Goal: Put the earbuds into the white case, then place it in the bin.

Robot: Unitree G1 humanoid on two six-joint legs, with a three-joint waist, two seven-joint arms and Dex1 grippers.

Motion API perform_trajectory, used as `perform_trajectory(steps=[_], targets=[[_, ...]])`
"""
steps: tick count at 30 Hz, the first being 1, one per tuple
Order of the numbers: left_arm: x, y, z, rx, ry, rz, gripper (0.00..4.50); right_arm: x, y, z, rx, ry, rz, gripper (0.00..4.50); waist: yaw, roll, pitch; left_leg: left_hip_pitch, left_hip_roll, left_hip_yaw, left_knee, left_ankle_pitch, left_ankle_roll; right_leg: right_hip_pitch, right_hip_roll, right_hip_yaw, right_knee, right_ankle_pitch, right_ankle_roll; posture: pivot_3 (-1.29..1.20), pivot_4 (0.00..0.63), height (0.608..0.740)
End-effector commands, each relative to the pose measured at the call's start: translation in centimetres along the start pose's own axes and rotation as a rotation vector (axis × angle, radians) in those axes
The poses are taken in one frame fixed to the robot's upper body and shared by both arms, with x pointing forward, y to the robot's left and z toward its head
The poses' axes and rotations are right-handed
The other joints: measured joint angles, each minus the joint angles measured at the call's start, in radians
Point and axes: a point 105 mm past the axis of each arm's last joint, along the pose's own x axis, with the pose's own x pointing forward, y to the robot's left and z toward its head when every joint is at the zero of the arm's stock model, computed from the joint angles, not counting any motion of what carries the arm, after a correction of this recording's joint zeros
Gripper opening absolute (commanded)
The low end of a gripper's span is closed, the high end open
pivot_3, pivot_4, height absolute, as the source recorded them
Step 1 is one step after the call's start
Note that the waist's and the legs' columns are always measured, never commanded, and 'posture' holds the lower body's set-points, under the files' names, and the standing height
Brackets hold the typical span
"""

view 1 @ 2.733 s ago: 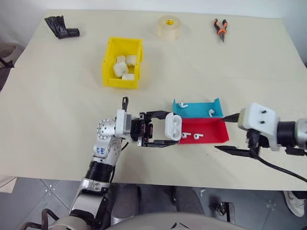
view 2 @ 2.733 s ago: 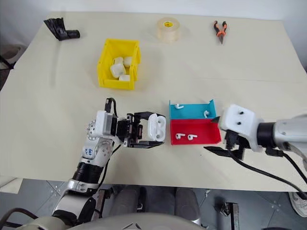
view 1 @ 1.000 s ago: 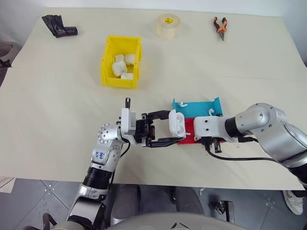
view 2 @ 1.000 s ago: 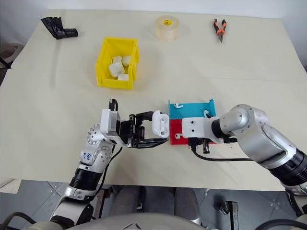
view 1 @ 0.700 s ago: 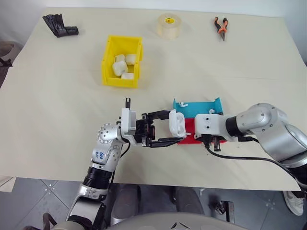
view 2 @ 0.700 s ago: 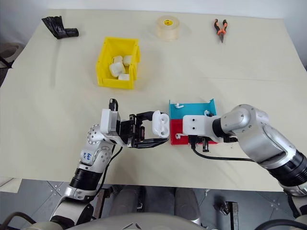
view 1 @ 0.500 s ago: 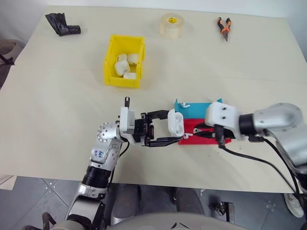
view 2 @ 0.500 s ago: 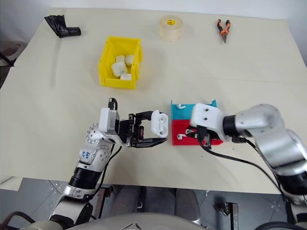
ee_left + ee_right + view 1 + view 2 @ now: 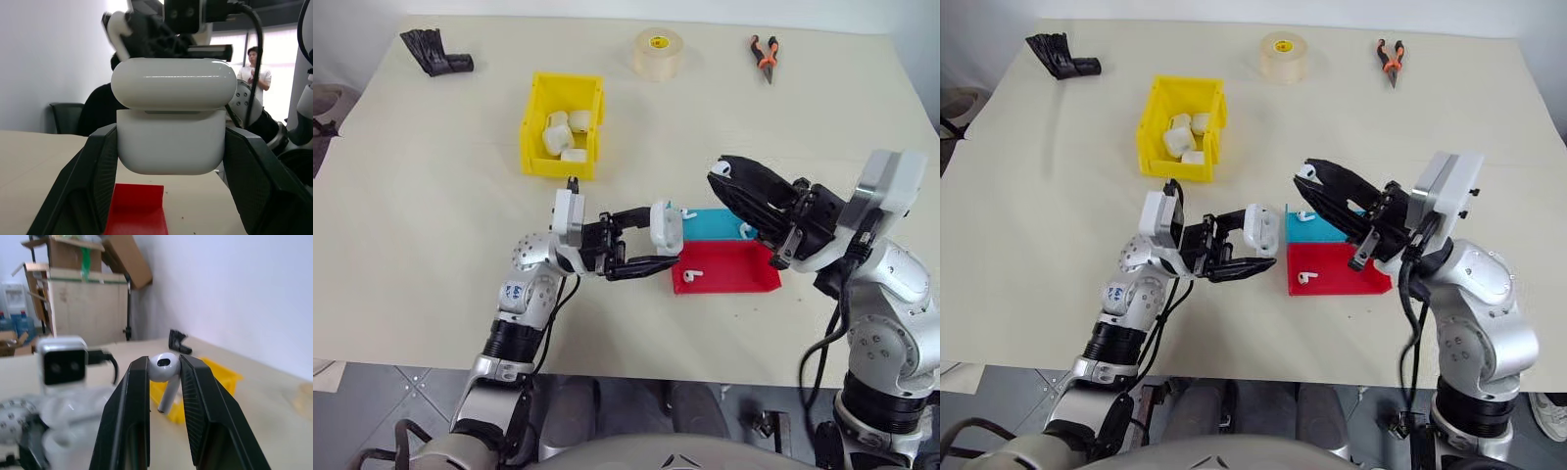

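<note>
Near the middle of the table (image 9: 431, 245) the left claw (image 9: 658, 243) is clamped around the white case (image 9: 666, 226), holding it up off the surface with the black fingers on either side of its body. From the left wrist view the case's lid looks slightly lifted off the body (can't see inside it though). The right claw (image 9: 725, 170) is raised above the trays and pinches one earbud (image 9: 164, 373) between its two fingers; the right wrist view shows the bud's head squeezed between the pads and the stem hanging down. That claw's tip sits just at about 2 o'clock from the held case, apart from it.

Under the right arm sit two shallow trays side by side: the blue tray (image 9: 705, 224) and, at 6 o'clock of it, the red tray (image 9: 734, 271). A loose earbud (image 9: 694, 274) lies in the red one, and another white bud (image 9: 745, 231) shows in the blue one.

The yellow bin (image 9: 562, 139) stands at roughly 11 o'clock from the held case, well apart from it, with several white cases (image 9: 562, 138) already inside. Along the far edge of the table are a black object (image 9: 435, 52) at 10 o'clock, a roll of tape (image 9: 659, 53) at 12 o'clock and orange-handled pliers (image 9: 764, 55) at 1 o'clock.
</note>
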Motion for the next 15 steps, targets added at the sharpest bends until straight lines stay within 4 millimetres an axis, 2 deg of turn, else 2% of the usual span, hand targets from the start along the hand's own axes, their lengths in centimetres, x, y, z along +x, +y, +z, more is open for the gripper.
perform_trajectory(steps=[1, 6, 15], targets=[[0.6, 0.2, 1.7, 0.025, -0.091, -0.022, 2.79, 1.4, 2.6, 0.9, 0.034, -0.099, 0.046, 0.53, 0.000, 0.000, 0.000, 0.000, 0.000, 0.000, 0.000, 0.000, 0.000, 0.000, 0.000, 0.000, 0.000, 0.000, 0.000, 0.00, 0.150, 0.740], [0.8, 0.0, 2.0, 0.011, -0.087, -0.051, 2.79, 2.2, 3.6, 0.2, 0.103, -0.155, 0.031, 0.53, 0.000, 0.000, 0.000, 0.000, -0.001, 0.000, 0.000, 0.000, 0.000, 0.000, 0.000, 0.000, 0.000, 0.000, 0.000, 0.00, 0.150, 0.740], [0.9, -0.3, 2.5, 0.002, -0.090, -0.070, 2.79, 1.9, 3.1, -1.1, 0.142, -0.177, -0.026, 0.53, -0.001, 0.000, 0.000, 0.000, 0.000, 0.000, 0.000, 0.000, 0.000, 0.000, 0.000, 0.000, 0.000, 0.000, 0.000, 0.00, 0.150, 0.740]])
